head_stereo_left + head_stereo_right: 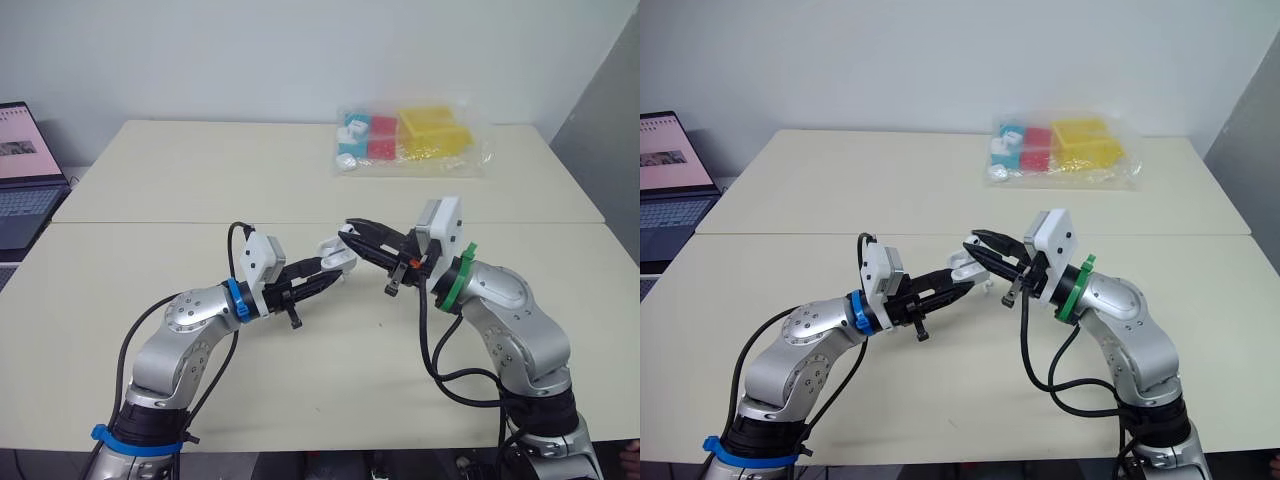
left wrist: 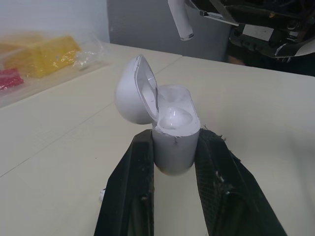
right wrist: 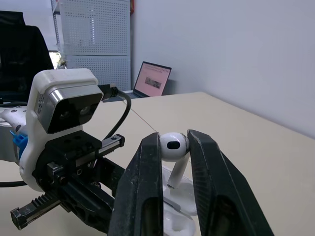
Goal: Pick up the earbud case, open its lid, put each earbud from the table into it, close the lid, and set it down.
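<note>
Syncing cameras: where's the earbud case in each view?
Left eye: case, centre of picture.
Right eye: case, centre.
Left wrist: case, centre, lid open.
Right wrist: case below the held earbud.
Landmark: left gripper clamping it.

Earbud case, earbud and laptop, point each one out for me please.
earbud case (image 2: 174, 142), left wrist view, on the front of its body below the open lid.
earbud (image 3: 172, 146), right wrist view, on its round head.
laptop (image 1: 22, 150), left eye view, on its lit screen.
</note>
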